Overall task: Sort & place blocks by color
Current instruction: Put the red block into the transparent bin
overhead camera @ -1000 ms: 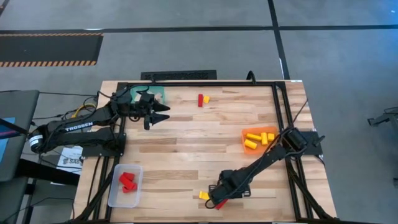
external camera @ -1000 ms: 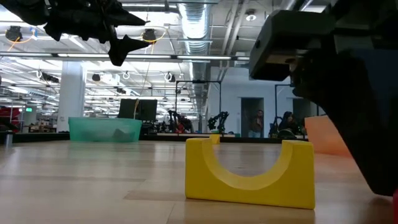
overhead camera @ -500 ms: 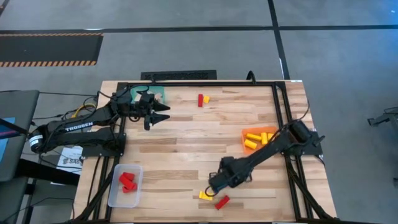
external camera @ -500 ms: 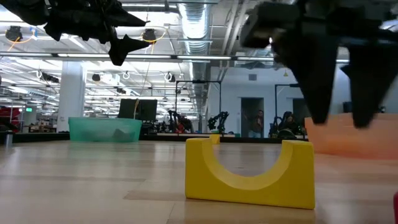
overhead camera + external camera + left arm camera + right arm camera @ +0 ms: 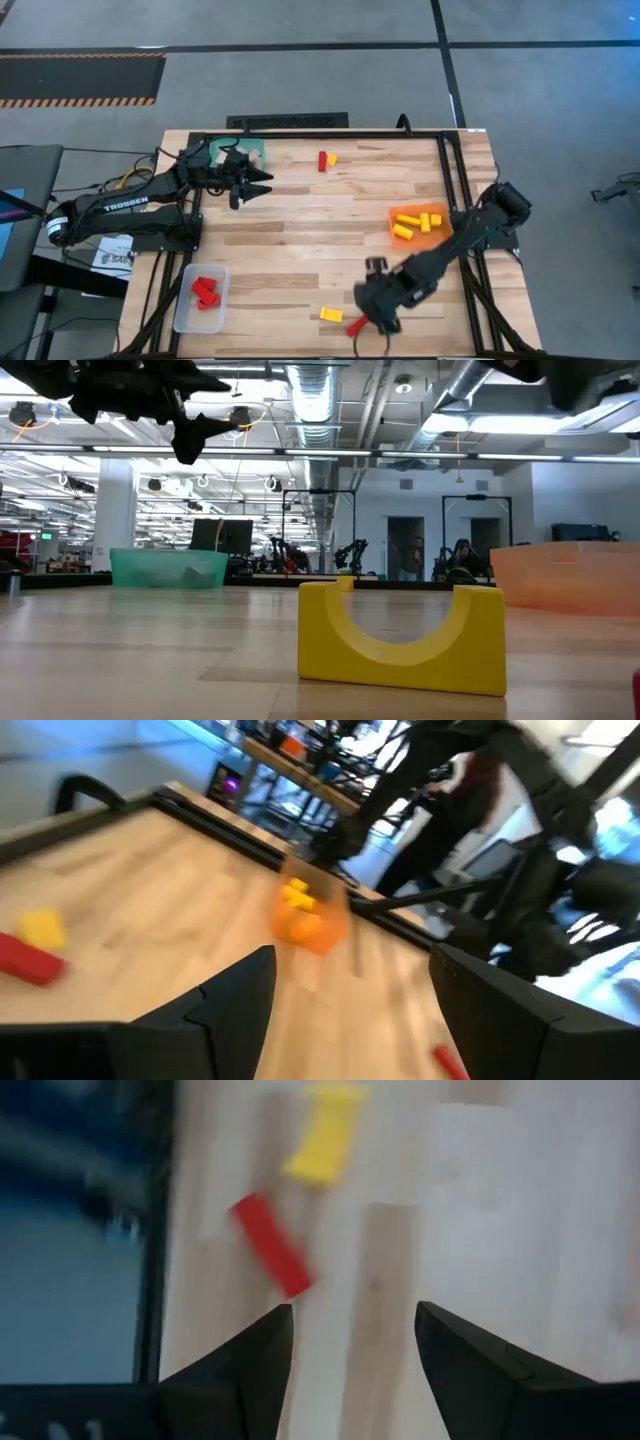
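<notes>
My right gripper (image 5: 375, 322) (image 5: 352, 1310) hangs open above the table's near edge, over and just right of a red brick (image 5: 357, 325) (image 5: 272, 1245) lying flat. A yellow arch block (image 5: 330, 314) (image 5: 400, 635) (image 5: 325, 1132) lies hollow side up to the brick's left. A red and yellow pair (image 5: 325, 160) rests near the far edge. My left gripper (image 5: 262, 183) (image 5: 195, 435) (image 5: 355, 955) waits open in the air by the teal tray (image 5: 252, 152). Yellow blocks lie in the orange tray (image 5: 415, 222), red ones in the clear tray (image 5: 200, 295).
A black frame rail (image 5: 445, 200) runs along the table's right side beside the orange tray. Bare wood (image 5: 300, 240) spans the middle between the trays. The near table edge (image 5: 330, 352) lies close in front of the red brick and yellow arch.
My right gripper has risen from low over the red brick and yellow arch, leaving the low view, and has turned about. The red brick and the arch have stayed in place.
</notes>
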{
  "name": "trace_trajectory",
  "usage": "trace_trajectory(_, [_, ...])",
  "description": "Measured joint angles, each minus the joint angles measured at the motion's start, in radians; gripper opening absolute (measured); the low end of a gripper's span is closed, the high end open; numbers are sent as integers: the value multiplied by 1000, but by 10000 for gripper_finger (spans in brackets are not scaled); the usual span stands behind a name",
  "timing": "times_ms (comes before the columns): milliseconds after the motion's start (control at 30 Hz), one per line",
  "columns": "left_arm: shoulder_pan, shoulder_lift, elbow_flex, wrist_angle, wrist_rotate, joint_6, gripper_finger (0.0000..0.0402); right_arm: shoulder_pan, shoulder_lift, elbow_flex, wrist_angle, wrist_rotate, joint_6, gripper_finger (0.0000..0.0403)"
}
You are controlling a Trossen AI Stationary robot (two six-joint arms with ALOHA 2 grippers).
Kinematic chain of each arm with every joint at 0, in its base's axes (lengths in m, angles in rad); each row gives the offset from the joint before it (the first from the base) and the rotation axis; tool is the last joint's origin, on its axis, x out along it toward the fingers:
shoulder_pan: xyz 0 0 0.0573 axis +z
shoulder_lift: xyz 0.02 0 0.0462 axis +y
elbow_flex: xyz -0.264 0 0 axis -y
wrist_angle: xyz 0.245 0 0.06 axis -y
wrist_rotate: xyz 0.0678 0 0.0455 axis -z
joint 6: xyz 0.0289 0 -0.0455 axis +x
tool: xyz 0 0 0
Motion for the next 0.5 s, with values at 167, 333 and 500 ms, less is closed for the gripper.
trace_trajectory(167, [-93, -48, 0, -40, -7, -71, 251, 88, 72, -1, 61, -53, -120, 231])
trace_trajectory(333, [-225, -147, 0, -143, -171, -101, 251, 138, 94, -2, 140, -48, -165, 231])
trace_trajectory(500, [-344, -225, 0, -223, -382, -110, 251, 122, 166, -2, 257, -19, -283, 231])
